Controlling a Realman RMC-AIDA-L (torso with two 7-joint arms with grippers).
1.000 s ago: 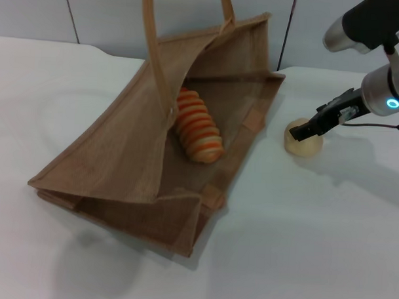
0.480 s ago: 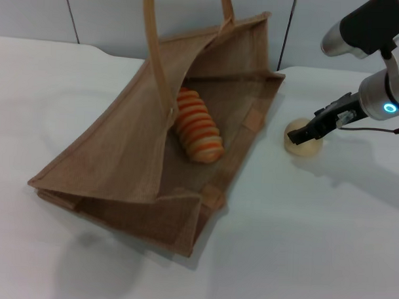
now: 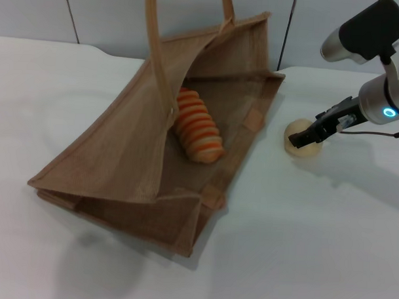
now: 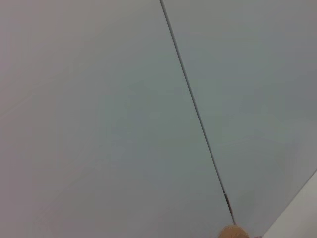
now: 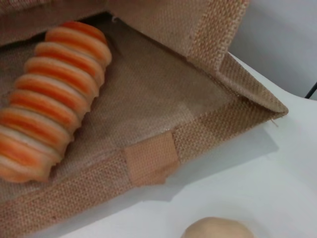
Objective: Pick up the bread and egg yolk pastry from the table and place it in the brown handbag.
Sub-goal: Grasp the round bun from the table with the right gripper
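Note:
The brown handbag lies tilted on the white table with its mouth open toward me, and its handles rise out of the top of the head view. The bread lies inside the bag on its lower wall; it also shows in the right wrist view. The egg yolk pastry rests on the table just right of the bag, and its top shows in the right wrist view. My right gripper is right at the pastry, over its top. My left gripper is out of view.
The bag's open rim lies between the pastry and the bread. A white table spreads in front and to the right. A grey panelled wall stands behind. A dark cable runs beside my right gripper.
My right arm has shifted slightly down, while its gripper tip stays at the pastry. The bag and the bread have not moved.

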